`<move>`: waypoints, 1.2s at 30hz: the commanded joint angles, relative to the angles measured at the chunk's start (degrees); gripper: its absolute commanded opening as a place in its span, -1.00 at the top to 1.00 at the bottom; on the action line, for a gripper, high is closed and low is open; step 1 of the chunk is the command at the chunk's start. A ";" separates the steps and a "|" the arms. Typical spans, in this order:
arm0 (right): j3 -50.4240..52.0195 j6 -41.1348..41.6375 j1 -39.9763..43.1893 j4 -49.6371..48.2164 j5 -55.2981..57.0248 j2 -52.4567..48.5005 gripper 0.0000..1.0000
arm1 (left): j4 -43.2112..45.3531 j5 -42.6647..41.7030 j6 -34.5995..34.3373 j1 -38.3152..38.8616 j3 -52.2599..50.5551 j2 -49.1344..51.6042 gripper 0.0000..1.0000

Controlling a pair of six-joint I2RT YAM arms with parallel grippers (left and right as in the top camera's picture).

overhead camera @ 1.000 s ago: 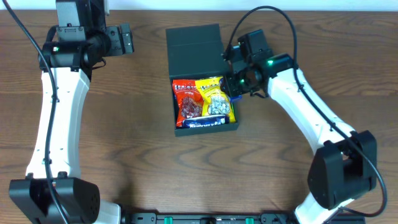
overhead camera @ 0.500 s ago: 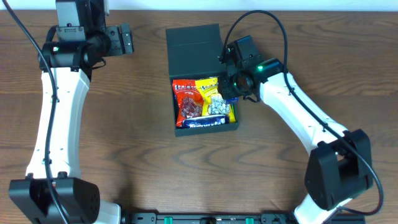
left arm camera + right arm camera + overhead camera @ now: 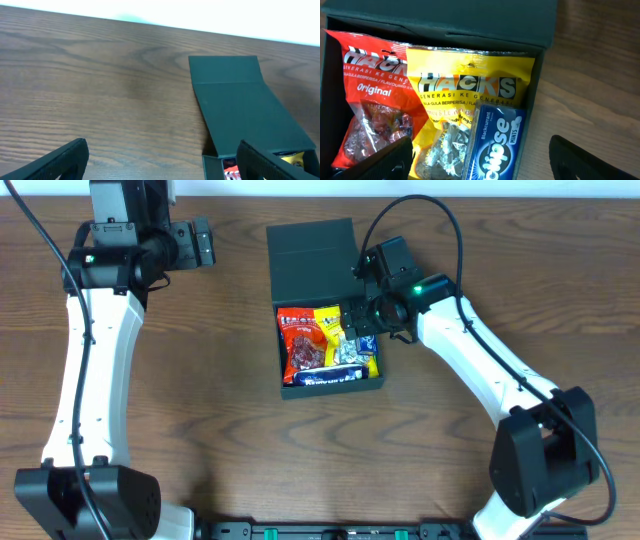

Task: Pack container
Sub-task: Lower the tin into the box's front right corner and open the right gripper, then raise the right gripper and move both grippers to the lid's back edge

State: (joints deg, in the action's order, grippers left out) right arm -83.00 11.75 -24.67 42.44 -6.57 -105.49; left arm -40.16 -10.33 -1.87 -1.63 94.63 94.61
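Observation:
The dark teal container (image 3: pixel 335 389) stands open at the table's middle, its flap lid (image 3: pixel 312 260) laid back. Inside lie a red Hacks packet (image 3: pixel 375 115), a yellow Hacks packet (image 3: pixel 470 95) and a blue Eclipse mints pack (image 3: pixel 497 145) against the right wall. My right gripper (image 3: pixel 485 162) hovers open over the box's right side, its fingers well apart on either side of the mints pack, not touching it. My left gripper (image 3: pixel 162 162) is open with nothing in it, over bare wood left of the lid (image 3: pixel 240 100).
Another blue packet (image 3: pixel 325 378) lies along the box's front inside edge. The dark wood table (image 3: pixel 200 410) spreads to both sides of the box. The white table edge (image 3: pixel 150 12) runs behind the lid.
My right gripper has opened and let go of the blue mints pack, which now rests in the container on the yellow packet. The left arm has not moved.

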 commanded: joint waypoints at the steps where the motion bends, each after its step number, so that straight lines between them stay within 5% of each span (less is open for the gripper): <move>1: 0.37 0.20 -0.28 -0.48 0.33 -0.39 -0.74 | 0.13 -0.24 -0.24 -0.07 0.04 -1.29 -0.90; 3: 0.37 0.17 -0.28 -0.98 0.33 -0.39 -0.99 | 0.13 -0.24 -0.26 -0.07 0.04 -1.29 -0.90; 12: 0.37 -2.14 1.90 -6.10 0.33 -0.39 -0.98 | 1.53 -8.79 0.68 -0.04 0.02 -0.50 -0.90; 13: 0.37 -3.41 2.32 -6.58 0.39 -0.39 -0.76 | 1.99 -10.25 0.66 0.00 0.02 -0.09 -1.00; 14: 0.37 -3.93 2.78 -6.93 0.70 -0.39 -0.46 | 2.34 -10.97 0.61 0.09 0.02 0.42 -0.39; 16: 0.37 -2.89 4.20 -7.26 2.08 -0.39 0.72 | 2.49 -12.24 0.50 0.24 0.02 1.73 0.85; 17: 0.37 -1.46 5.03 -7.26 2.89 -0.39 0.97 | 2.36 -12.74 -0.11 0.31 0.02 2.62 0.88; 30: 2.32 4.09 13.09 -13.55 2.75 -2.60 0.96 | 3.82 -19.74 -6.43 1.18 0.02 17.11 0.88; 36: 2.25 6.16 14.14 -21.51 -9.38 -9.11 0.98 | 6.58 -22.64 -16.06 1.68 0.02 24.63 0.88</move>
State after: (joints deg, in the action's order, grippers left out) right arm -81.49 15.22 -11.49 22.81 -9.21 -111.53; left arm -34.20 -29.32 -12.10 -0.30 94.63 115.61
